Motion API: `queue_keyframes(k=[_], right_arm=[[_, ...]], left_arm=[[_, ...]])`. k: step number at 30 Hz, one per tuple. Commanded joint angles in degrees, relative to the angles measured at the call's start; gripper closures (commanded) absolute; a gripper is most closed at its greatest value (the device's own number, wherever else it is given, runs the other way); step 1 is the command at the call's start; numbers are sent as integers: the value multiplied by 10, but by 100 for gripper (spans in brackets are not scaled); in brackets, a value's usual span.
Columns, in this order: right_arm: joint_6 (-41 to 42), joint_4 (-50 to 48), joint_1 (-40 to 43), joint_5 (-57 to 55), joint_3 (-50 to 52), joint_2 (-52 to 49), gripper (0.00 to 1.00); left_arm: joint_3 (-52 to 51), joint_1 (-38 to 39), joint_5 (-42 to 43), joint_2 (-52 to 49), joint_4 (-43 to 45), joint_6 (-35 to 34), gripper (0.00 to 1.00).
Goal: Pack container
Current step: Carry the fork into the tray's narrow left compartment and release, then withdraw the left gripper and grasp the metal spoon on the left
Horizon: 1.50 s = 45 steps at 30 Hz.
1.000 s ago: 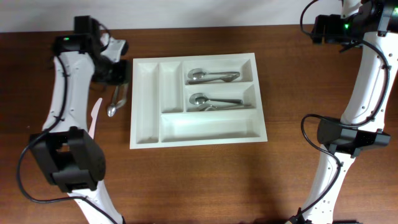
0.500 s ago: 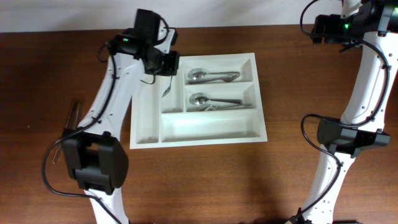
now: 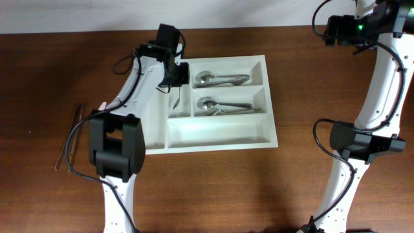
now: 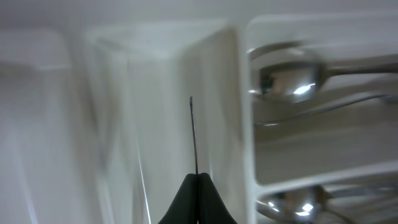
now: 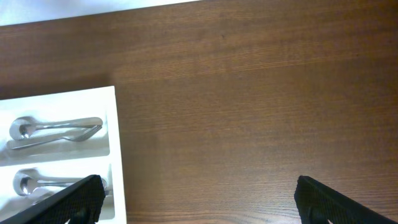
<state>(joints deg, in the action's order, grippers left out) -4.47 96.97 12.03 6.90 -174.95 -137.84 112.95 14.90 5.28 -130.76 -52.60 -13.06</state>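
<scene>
Dark brown wood of the table (image 3: pixel 310 188) fills the overhead view, with a strip of pale wall (image 3: pixel 226 13) along the 12 o'clock edge. Right in the middle sits the container (image 3: pixel 217 131), the big white tray, lying flat and square to the table edges.

Over to the left gripper (image 3: pixel 175 84): it's above the tray, toward 11 o'clock from the tray's middle. Its jaws are pinched tight on a thin metal utensil (image 4: pixel 193 134). In the wrist view that piece shows edge-on, a bare sliver pointing away from the fingers (image 4: pixel 208 208), too thin to name. It hangs over the second narrow upright compartment, the one just beside the long ones. Whether its tip touches the floor there, I can't tell.

Next door, the upper spoon (image 3: pixel 217 79) lies in the top long compartment, bowl at 9 o'clock, handle running to 3 o'clock. The lower spoon (image 3: pixel 220 105) lies the same way in the compartment beneath it, more metal bunched against it.

Out at 9 o'clock, well apart from the tray, thin loose cutlery (image 3: pixel 70 139) lies on the bare wood.

And the right gripper (image 5: pixel 198 183)? Spread wide, nothing between its fingers, parked high off the tray's 2 o'clock corner and looking down on wood and the tray's edge.
</scene>
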Motion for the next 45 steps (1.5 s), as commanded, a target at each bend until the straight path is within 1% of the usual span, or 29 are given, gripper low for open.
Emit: queue_keyframes(k=[1, 2, 3, 4, 5, 8, 9, 11, 12, 13, 14, 16, 17, 19, 21, 25, 26, 29, 30, 33, 34, 36, 38, 40, 45], right_arm=[[5, 2, 4, -1, -1, 5, 1], [5, 2, 4, -1, -1, 5, 1], [5, 2, 4, -1, -1, 5, 1], [5, 2, 4, -1, -1, 5, 1], [5, 2, 4, -1, -1, 5, 1], [5, 2, 4, -1, -1, 5, 1], [5, 2, 4, -1, -1, 5, 1], [5, 2, 4, -1, -1, 5, 1], [5, 2, 4, -1, -1, 5, 1], [5, 2, 4, -1, -1, 5, 1], [5, 2, 4, -1, -1, 5, 1], [5, 2, 4, -1, -1, 5, 1], [5, 2, 4, -1, -1, 5, 1], [5, 2, 4, -1, -1, 5, 1], [5, 2, 4, -1, -1, 5, 1], [5, 2, 4, -1, -1, 5, 1], [5, 2, 4, -1, -1, 5, 1], [5, 2, 4, -1, -1, 5, 1], [5, 2, 4, -1, -1, 5, 1], [5, 2, 4, -1, -1, 5, 1], [5, 2, 4, -1, -1, 5, 1], [5, 2, 4, -1, -1, 5, 1], [5, 2, 4, -1, -1, 5, 1], [5, 2, 4, -1, -1, 5, 1], [5, 2, 4, -1, -1, 5, 1]], left_arm=[[6, -3, -6, -5, 3, -10, 50], [6, -3, -6, -5, 5, -10, 22], [7, -3, -6, -2, 5, -10, 7], [9, -4, -6, -1, 3, -6, 0], [11, -4, -7, 2, -2, 3, 1], [24, -12, -21, 15, -45, 61, 1], [31, -16, -41, 22, -68, 76, 1], [43, -27, -111, 38, -114, 93, 1], [46, -37, -165, 50, -138, 101, 1], [45, -44, -199, 59, -153, 101, 1], [45, -52, -227, 67, -165, 101, 1], [45, -68, -244, 86, -184, 104, 1], [46, -82, -234, 103, -197, 115, 1], [45, -95, -218, 120, -205, 115, 1], [45, -108, -195, 136, -211, 137, 1], [45, -132, -194, 142, -216, 179, 0], [44, -139, -195, 140, -214, 192, 4], [43, -160, -194, 135, -211, 201, 8], [43, -167, -194, 134, -211, 201, 11], [43, -193, -177, 134, -198, 201, 11], [43, -200, -158, 134, -194, 203, 11], [43, -216, -103, 134, -190, 230, 11], [41, -227, -72, 133, -183, 238, 11], [37, -233, -63, 131, -167, 240, 11], [16, -234, -63, 121, -133, 277, 11]])
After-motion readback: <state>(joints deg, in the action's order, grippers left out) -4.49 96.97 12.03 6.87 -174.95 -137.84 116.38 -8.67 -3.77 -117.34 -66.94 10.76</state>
